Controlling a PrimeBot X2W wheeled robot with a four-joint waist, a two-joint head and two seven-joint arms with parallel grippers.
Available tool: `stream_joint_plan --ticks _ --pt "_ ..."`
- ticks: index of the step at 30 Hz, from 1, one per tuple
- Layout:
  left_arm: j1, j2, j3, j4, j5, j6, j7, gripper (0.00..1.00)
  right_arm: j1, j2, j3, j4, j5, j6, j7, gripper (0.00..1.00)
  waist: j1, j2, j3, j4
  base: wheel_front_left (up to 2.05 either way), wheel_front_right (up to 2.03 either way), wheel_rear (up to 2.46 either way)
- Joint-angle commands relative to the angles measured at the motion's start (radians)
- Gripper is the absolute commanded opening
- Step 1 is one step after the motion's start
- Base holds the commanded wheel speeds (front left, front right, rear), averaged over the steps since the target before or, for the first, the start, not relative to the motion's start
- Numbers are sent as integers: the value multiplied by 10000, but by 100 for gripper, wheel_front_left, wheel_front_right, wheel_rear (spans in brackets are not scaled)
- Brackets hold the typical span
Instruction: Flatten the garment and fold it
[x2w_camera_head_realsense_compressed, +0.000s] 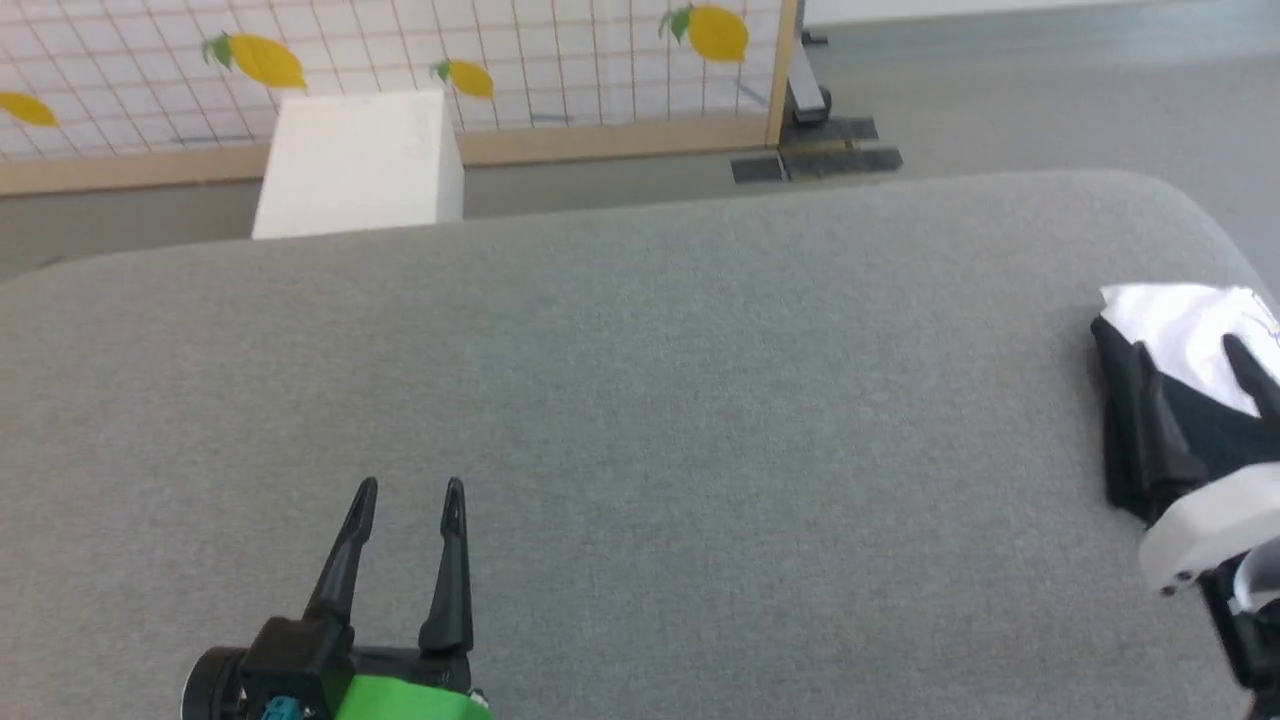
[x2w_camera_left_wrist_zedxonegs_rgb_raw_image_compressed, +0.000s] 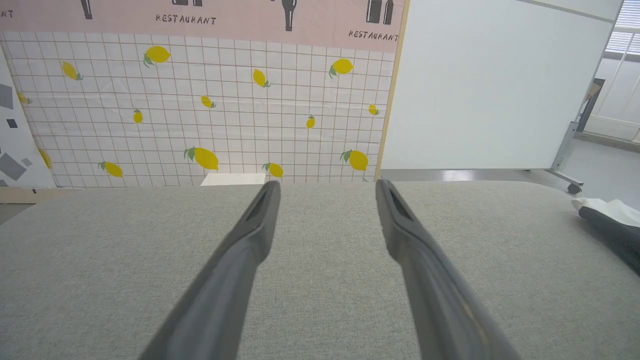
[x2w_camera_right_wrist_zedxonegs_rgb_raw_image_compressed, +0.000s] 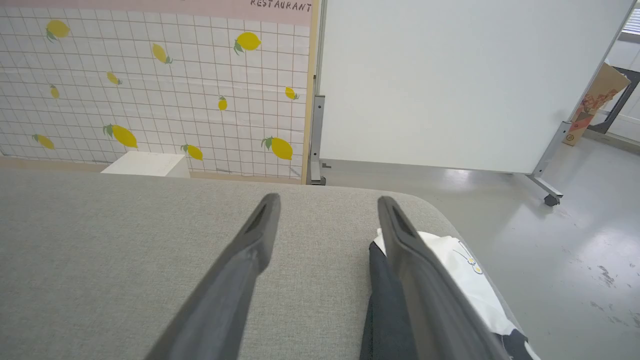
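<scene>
Garment (x2w_camera_head_realsense_compressed: 1160, 305) lies bunched along the right edge of the tabletop (x2w_camera_head_realsense_compressed: 700, 400), just under our right end effector (x2w_camera_head_realsense_compressed: 1186, 345), spread wide and holding nothing, while our left end effector (x2w_camera_head_realsense_compressed: 410, 487), also wide, hovers well apart near the front-left, so we judge right nearer.

garment (x2w_camera_head_realsense_compressed: 1180, 320) is a compact bundle, white cloth on top, black layers on the side facing the left gripper (x2w_camera_head_realsense_compressed: 410, 487), well apart from it. Lies under the right gripper (x2w_camera_head_realsense_compressed: 1186, 343), mostly beneath its outer finger.
</scene>
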Motion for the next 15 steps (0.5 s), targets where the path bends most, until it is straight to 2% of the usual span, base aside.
stream_joint_plan --ticks 1,9,15 --pt "184 -7 54 52 -126 70 -37 100 274 239 66 -196 -179 -17 -228 100 1 0 -569 381 0 0 0" --pt "423 47 -12 527 31 168 -104 100 1467 1350 409 -665 -1158 -17 -1311 100 1 0 -714 655 0 0 0" --pt "363 35 -154 960 32 56 -145 100 2067 1665 618 -434 -1862 -17 -1876 100 1 0 -669 860 0 0 0"
